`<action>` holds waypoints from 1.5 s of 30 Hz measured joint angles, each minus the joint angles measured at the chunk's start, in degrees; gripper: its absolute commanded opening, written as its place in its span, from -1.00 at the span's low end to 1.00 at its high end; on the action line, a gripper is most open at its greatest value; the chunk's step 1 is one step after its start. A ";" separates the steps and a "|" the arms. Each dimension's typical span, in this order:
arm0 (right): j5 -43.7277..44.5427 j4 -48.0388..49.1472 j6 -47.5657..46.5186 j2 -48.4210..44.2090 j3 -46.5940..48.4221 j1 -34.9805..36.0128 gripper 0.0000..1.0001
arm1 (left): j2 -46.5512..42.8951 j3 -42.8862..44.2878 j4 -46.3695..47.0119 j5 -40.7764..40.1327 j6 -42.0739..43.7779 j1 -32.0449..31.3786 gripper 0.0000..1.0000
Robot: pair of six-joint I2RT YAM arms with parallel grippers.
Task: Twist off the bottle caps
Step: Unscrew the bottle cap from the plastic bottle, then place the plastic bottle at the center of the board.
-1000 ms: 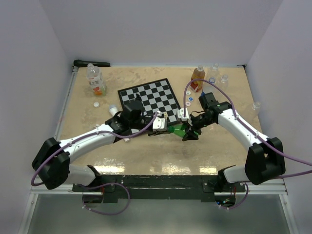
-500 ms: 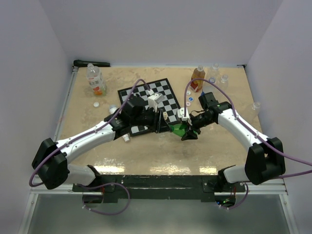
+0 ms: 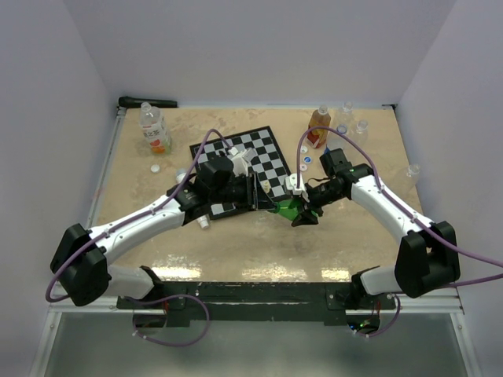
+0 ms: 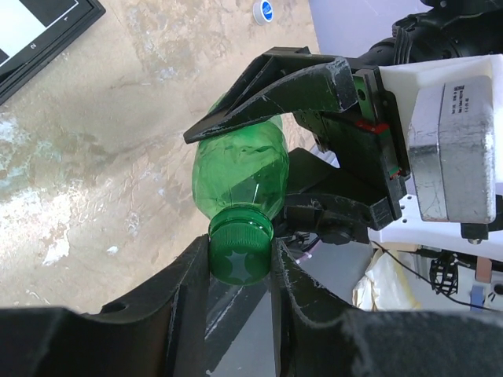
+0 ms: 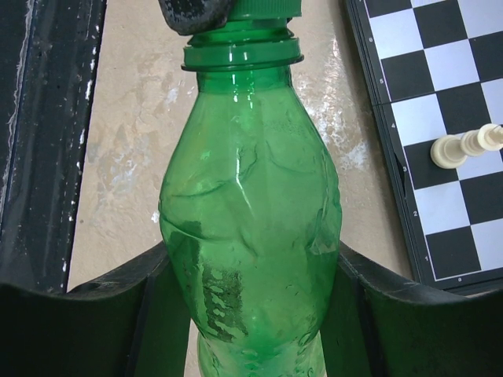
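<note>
A green bottle (image 3: 288, 208) is held tilted, cap end higher, well above the table, in front of the chessboard. My right gripper (image 3: 302, 212) is shut on its body, and in the right wrist view the bottle (image 5: 251, 228) fills the gap between that gripper's (image 5: 251, 271) two fingers. My left gripper (image 3: 269, 205) comes from the left and is shut on the green cap (image 4: 240, 250), with a finger pressed on each side of it. In the right wrist view the cap (image 5: 263, 7) shows only at the top edge, half hidden by a left finger.
A chessboard (image 3: 240, 161) lies behind the grippers with a white chess piece (image 5: 464, 145) on it. An orange-labelled bottle (image 3: 318, 127) and small clear bottles (image 3: 346, 110) stand at the back right, and a clear bottle (image 3: 155, 128) at the back left. Loose caps (image 3: 156, 167) lie on the table.
My left wrist has rolled around the cap: its white camera mount swung from beside the bottle up and back over the chessboard. The right gripper and the bottle stayed put.
</note>
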 measured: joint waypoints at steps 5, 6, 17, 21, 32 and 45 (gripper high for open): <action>-0.35 0.52 0.02 0.00 0.00 0.07 -0.94 | -0.61 0.00 -0.57 -0.52 -0.61 0.07 -1.00; -0.42 0.63 0.02 0.00 0.00 0.07 -0.94 | -0.68 0.00 -0.61 -0.59 -0.66 0.07 -1.00; -0.98 1.33 0.07 0.00 0.22 0.09 -0.93 | -1.03 -0.04 -0.42 0.11 -2.29 0.87 -1.00; -1.01 1.42 0.09 0.00 0.22 0.09 -0.93 | -1.18 -0.72 0.46 0.57 -2.60 1.20 -0.95; 1.07 -0.13 0.00 0.00 0.22 -0.02 -0.94 | -4.87 -1.97 4.90 0.28 -2.60 3.48 0.09; 1.70 -0.44 0.00 0.00 0.22 -0.02 -0.94 | -11.28 -0.72 -3.15 -5.90 9.92 5.77 0.58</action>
